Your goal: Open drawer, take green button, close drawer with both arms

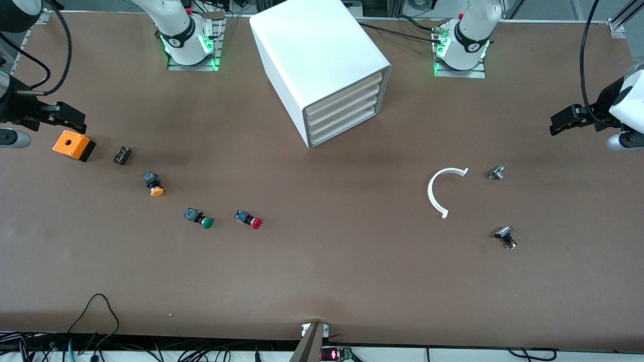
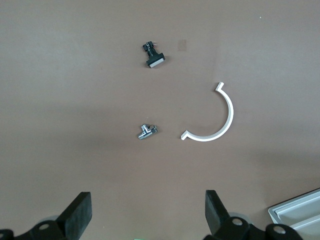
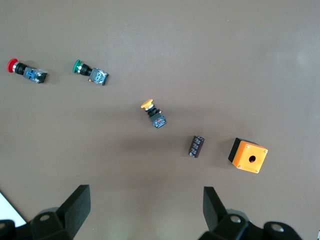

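Nothing of the job is begun yet: all four cream-fronted drawers [image 1: 342, 108] of the white box cabinet [image 1: 314, 55] stand shut, and both my arms wait at the ends of the desk [image 1: 322, 281]. My left gripper [image 1: 566, 120] hangs with its jaws spread wide and empty over the left arm's end of the desk, and my right gripper [image 1: 68, 116] hangs just as wide and empty over the right arm's end, high above the level of the orange box with a round hole [image 1: 74, 145]. The green-capped button [image 1: 199, 217] lies on its side on the open desk, not in any drawer, between the yellow-capped button [image 1: 153, 184] and the red-capped button [image 1: 248, 219], nearer the front camera than the cabinet and toward the right arm's end. As I judge it, the first move is to bring a gripper to a drawer front and draw it out; the fronts sit flush and stacked close, so finding a lip to catch looks like the delicate part, and the light cabinet may want steadying by my other arm. Around lie a small black component [image 1: 122, 155] beside the orange box, and toward the left arm's end a white half-ring [image 1: 443, 191], a small metal fitting [image 1: 496, 173] and a black flat-headed part [image 1: 505, 236]. None of these lies right before the drawer fronts; the half-ring is the nearest to my left arm's path.
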Motion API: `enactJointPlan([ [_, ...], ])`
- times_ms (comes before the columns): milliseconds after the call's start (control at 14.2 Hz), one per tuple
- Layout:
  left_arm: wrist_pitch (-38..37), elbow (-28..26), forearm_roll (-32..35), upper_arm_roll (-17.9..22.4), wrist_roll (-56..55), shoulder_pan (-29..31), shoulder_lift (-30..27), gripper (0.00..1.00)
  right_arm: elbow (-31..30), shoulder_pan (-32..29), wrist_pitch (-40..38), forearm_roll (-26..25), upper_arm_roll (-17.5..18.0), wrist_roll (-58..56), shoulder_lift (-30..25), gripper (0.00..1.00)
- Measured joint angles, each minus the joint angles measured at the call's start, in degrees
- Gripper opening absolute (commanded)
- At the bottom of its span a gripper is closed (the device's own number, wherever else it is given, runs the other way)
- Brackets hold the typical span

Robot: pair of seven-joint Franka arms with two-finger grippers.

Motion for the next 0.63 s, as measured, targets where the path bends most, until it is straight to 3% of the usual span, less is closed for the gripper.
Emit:
enactJointPlan([
  [211, 0.0, 0.6, 0.0, 0.2, 0.0, 0.0, 0.2, 1.0, 0.0, -2.4, 0.0, 0.3, 1.7, 0.2, -0.1, 1.0],
  [632, 0.0, 3.5, 0.0, 0.4, 0.0, 0.1, 2.5, 1.0, 0.1, -3.8, 0.0, 5.0, -0.6, 0.5, -0.7, 1.0],
])
